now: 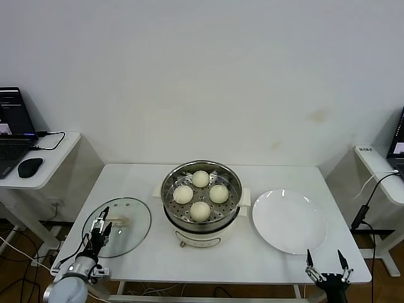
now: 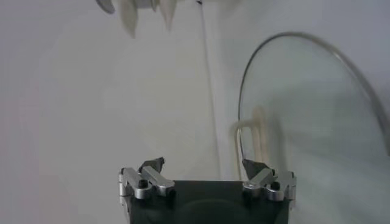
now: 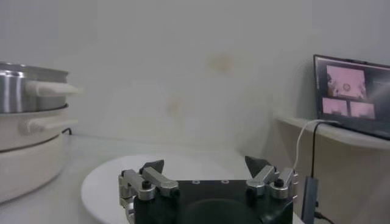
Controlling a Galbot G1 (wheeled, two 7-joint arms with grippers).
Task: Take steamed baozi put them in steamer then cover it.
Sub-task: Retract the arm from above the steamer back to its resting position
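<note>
we see four steamed baozi (image 1: 201, 194) sitting together inside the steamer (image 1: 233, 208), the steel basket on its cream pot base at the middle of the white table (image 1: 158, 259). the cover (image 1: 132, 230) lies flat on the table to the steamer's left, well apart from it, glass dome up and its cream bar handle (image 1: 117, 221) showing near the centre.

the left gripper (image 1: 101, 226) hangs over the near part of the cover, jaws spread wide and gripping nothing; the handle sits just beyond the fingertips, slightly to one side of the gap. in the left wrist view the cover's metal rim (image 2: 241, 115) curves past one open finger (image 2: 255, 168) of the left gripper (image 2: 203, 166), and the handle (image 2: 253, 131) stands just ahead of that finger, not between the two.

the right gripper (image 1: 326, 259) waits at the table's near right edge, jaws likewise released and empty. the empty white plate (image 1: 289, 221) lies just ahead of it, between its fingers and the steamer. the right wrist view shows the right gripper (image 3: 204, 165) with the plate (image 3: 103, 182) spreading out in front of the parted fingers and the steamer (image 3: 27, 122) farther off to one side. a laptop (image 1: 12, 129) and a mouse (image 1: 29, 166) rest on a side desk beyond the left arm.
</note>
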